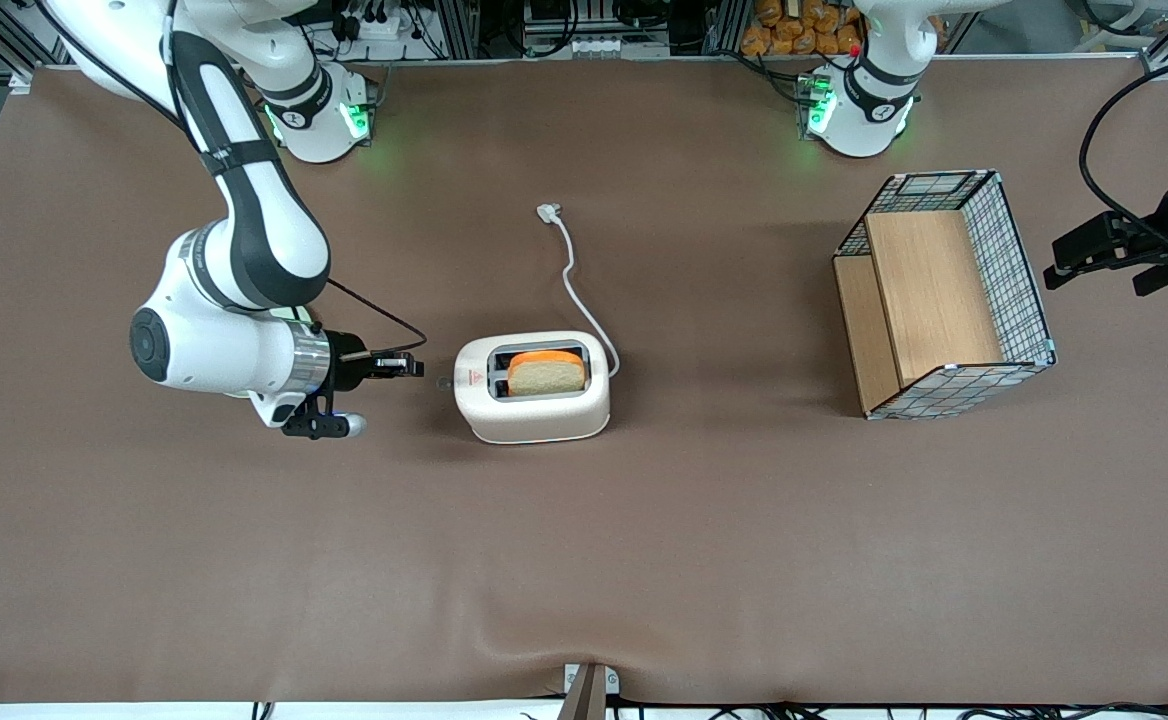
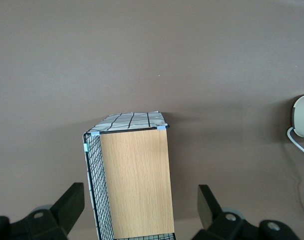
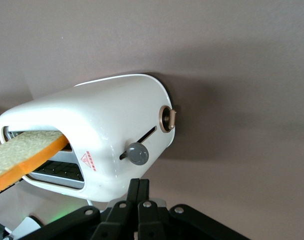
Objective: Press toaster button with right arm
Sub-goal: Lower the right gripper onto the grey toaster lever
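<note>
The white toaster (image 1: 534,412) stands mid-table with a slice of bread (image 1: 547,373) in one slot. Its narrow end face points toward the working arm's end of the table. The toaster button (image 3: 137,153), a round grey knob in a slanted slot, sticks out of that end face (image 3: 142,130); it shows faintly in the front view (image 1: 441,382). The right arm (image 1: 244,260) reaches low over the table. Its gripper (image 1: 414,367) is shut and empty, pointing at the end face with a small gap. In the right wrist view the closed fingertips (image 3: 140,183) sit just short of the knob.
A tan round dial (image 3: 167,119) sits on the same end face near the knob. The white cord (image 1: 574,285) runs from the toaster to its plug (image 1: 548,212), farther from the front camera. A wire basket with wooden panels (image 1: 944,300) stands toward the parked arm's end.
</note>
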Controlling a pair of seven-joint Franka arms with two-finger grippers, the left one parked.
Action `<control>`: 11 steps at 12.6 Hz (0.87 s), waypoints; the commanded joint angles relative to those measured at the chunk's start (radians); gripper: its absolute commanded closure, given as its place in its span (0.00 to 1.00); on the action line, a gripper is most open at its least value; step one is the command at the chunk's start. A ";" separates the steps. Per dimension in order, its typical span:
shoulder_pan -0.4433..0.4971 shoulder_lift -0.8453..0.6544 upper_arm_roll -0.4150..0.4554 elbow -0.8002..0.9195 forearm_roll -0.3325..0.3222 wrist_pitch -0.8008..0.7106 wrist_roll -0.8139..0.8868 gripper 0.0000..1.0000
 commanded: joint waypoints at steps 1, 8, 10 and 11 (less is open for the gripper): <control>0.030 0.033 -0.008 0.024 0.048 0.014 0.010 1.00; 0.027 0.064 -0.008 0.038 0.050 0.024 0.010 1.00; 0.026 0.070 -0.008 0.044 0.051 0.023 0.010 1.00; 0.026 0.072 -0.008 0.045 0.051 0.023 0.010 1.00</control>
